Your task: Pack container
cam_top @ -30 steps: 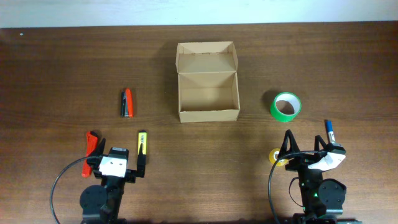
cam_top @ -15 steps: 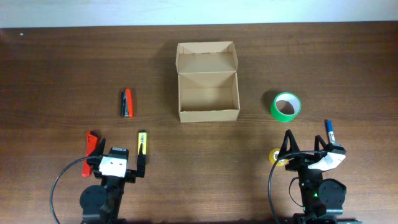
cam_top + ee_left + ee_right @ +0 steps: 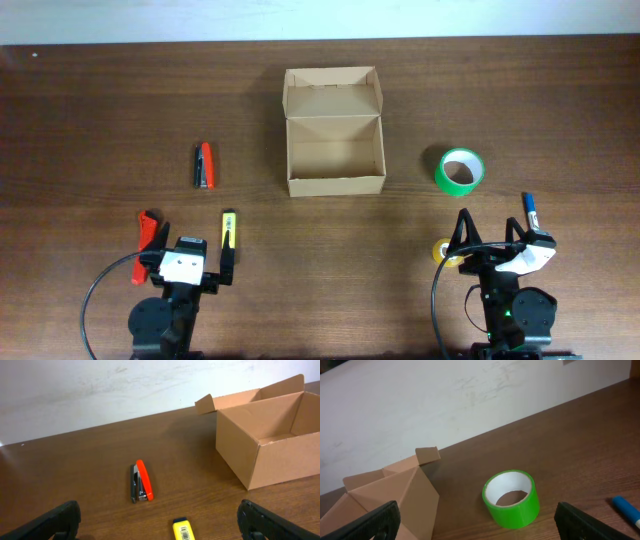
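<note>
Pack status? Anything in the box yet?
Only the lid is open: the container is empty. Nothing in hand; left gripper and right gripper are open. All packing remains: stapler, yellow marker, green tape roll, blue pen lie outside it.

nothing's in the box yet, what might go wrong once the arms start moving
1. The yellow marker lies close beside the open left claw, and a small yellow roll sits by the open right claw; either may get knocked as the arms come down.
2. The cardboard box stands loose with its lid up; a bump against a wall would likely slide it.
3. The green tape roll lies flat, so a rim pinch might slip.
</note>
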Available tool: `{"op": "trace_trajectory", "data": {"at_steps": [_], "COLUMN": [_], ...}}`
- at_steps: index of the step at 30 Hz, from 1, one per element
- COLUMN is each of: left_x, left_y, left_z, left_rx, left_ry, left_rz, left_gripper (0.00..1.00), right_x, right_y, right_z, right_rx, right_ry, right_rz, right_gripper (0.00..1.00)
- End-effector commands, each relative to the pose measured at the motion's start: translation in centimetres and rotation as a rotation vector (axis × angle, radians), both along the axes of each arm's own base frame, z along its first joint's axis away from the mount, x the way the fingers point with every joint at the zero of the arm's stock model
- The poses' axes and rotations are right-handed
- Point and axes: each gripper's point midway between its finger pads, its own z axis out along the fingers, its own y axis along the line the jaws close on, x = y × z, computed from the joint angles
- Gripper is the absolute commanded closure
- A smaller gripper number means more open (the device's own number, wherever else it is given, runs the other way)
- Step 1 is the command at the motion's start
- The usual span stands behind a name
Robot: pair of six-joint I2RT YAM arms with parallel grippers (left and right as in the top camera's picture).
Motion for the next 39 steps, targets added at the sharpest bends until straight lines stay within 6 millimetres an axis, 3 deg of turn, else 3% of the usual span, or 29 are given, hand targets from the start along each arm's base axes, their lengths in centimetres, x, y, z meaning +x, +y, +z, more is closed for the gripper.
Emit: {"op": "trace_trajectory", "data": {"at_steps": [1,5,9,11,13,17,20,23,26,29,32,35,37,39], "left_x": [0.1,0.0,-0.8,-1.0,-0.4,3.4,8.2,12.4,15.5,16.7,17.0,16.9,16.7,16.4], "left_y": [0.1,-1.2,-1.6,-1.6,-1.1,-1.2,-1.1,-1.0,-0.9,-0.3,0.7,0.7,0.7,1.0], "left_z": [0.7,3.6,3.3,5.6,7.6,9.9,12.2,11.7,10.3,9.2,8.5,8.4,8.0,6.8], "left_rx": [0.004,-0.019,-0.071,-0.071,-0.067,-0.019,0.008,0.119,0.128,0.134,0.135,0.134,0.133,0.133], "left_ry": [-0.036,-0.128,-0.03,-0.047,-0.03,0.107,0.197,0.302,0.402,0.436,0.457,0.461,0.48,0.526], "left_rz": [0.009,-0.067,-0.086,-0.086,-0.057,-0.068,-0.075,-0.111,-0.118,-0.11,-0.091,-0.09,-0.09,-0.083], "left_gripper": [0.01,0.01,0.0,0.01,0.01,0.0,0.01,0.0,0.0,0.01,0.0,0.0,0.0,0.01], "right_x": [0.0,0.0,0.0,-0.4,-0.8,0.1,3.1,6.6,9.8,11.9,12.8,13.6,14.0,14.7], "right_y": [0.1,0.0,0.9,1.2,1.2,1.2,0.6,0.4,0.3,1.2,2.0,0.9,0.7,0.8], "right_z": [-0.3,-0.1,-0.1,0.4,2.4,7.5,10.8,12.6,12.0,10.3,8.7,8.0,6.7,3.7], "right_rx": [0.005,0.005,0.087,0.09,0.005,-0.097,-0.128,-0.106,-0.083,-0.103,-0.097,-0.13,-0.13,-0.118], "right_ry": [0.001,-0.007,0.001,0.029,0.03,0.094,0.299,0.532,0.781,0.921,0.955,0.967,1.006,1.088], "right_rz": [0.0,-0.004,0.044,0.062,0.068,0.08,0.078,0.095,0.114,0.219,0.282,0.229,0.224,0.239], "right_gripper": [0.01,0.01,0.01,0.01,0.01,0.01,0.01,0.01,0.01,0.01,0.0,0.04,0.11,0.18]}}
